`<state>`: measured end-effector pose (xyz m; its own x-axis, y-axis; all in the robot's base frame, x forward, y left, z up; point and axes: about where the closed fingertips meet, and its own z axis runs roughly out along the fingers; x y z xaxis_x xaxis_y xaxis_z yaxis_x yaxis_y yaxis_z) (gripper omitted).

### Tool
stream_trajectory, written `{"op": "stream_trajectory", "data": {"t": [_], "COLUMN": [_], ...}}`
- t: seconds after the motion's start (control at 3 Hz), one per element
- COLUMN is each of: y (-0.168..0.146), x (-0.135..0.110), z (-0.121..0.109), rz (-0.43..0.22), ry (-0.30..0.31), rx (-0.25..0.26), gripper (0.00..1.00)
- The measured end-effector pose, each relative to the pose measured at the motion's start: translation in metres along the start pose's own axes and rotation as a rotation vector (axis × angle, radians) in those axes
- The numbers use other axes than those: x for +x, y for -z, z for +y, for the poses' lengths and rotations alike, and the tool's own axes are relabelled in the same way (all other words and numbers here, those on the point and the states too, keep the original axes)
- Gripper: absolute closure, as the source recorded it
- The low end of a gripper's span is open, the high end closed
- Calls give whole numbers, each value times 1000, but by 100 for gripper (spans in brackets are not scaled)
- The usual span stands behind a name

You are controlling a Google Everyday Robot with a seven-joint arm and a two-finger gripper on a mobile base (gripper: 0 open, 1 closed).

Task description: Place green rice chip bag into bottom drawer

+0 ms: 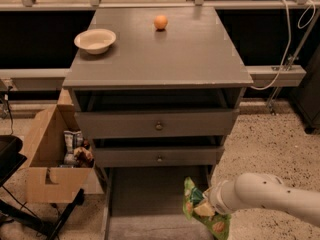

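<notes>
Low before the table (165,59), the gripper (210,207) pinches the chip bag (200,215) in its fingers over the bottom drawer (145,196); lowering and release remain.

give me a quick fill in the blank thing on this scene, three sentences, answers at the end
1. The gripper, at lower right, holds the green rice chip bag over the open bottom drawer, at its ____ side.
2. On the cabinet top, a bowl sits near a small round ____ fruit.
3. The box on the floor left of the cabinet is made of ____.

Missing words: right; orange; cardboard.
</notes>
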<state>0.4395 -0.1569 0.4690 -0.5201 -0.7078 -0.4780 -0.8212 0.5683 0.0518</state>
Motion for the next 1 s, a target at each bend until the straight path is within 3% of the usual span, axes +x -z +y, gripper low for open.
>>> {"op": "stream_trajectory", "data": {"t": [0.33, 0.67, 1.0], "y": [-17, -16, -68], "x": [8, 7, -27], "z": [10, 10, -2], "rz": [6, 6, -74], "ry": [-14, -12, 14], "rx": [-39, -36, -104], "gripper": [100, 100, 100]}}
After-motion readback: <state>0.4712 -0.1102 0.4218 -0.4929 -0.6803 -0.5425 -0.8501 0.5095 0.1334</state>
